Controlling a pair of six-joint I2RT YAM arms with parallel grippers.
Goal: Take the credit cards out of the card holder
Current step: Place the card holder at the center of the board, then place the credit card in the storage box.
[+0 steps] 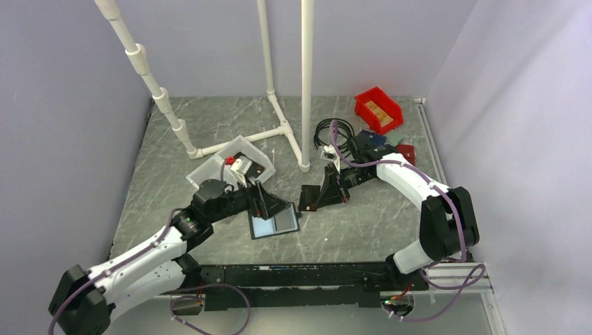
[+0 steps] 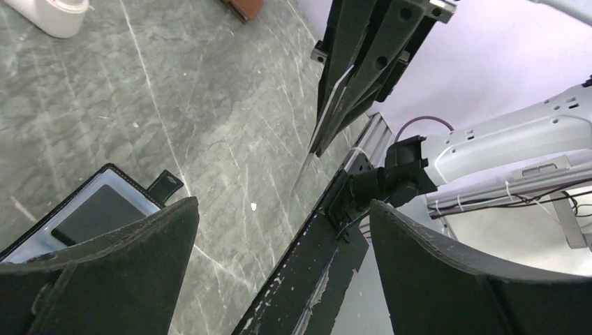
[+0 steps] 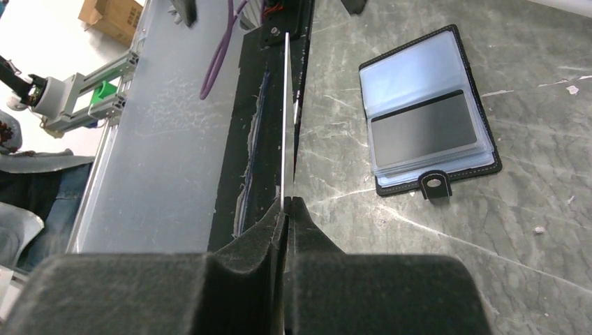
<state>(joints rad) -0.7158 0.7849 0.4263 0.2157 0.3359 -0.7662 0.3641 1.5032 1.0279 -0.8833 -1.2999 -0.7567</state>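
One thin pale card (image 3: 285, 118) edge-on in right end effector (image 3: 286, 207) (left end effector (image 2: 280, 206) wide)

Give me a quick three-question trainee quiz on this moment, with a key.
1. True or false: the card holder lies folded shut on the table.
2. What is the right gripper shut on? A) a thin card seen edge-on; B) the card holder; C) nothing.
3. Fill in: the left gripper is ____ (open or shut), with nothing between its fingers.

Key:
1. False. It lies open flat, with its clear sleeves facing up and a dark card showing in one sleeve.
2. A.
3. Open.
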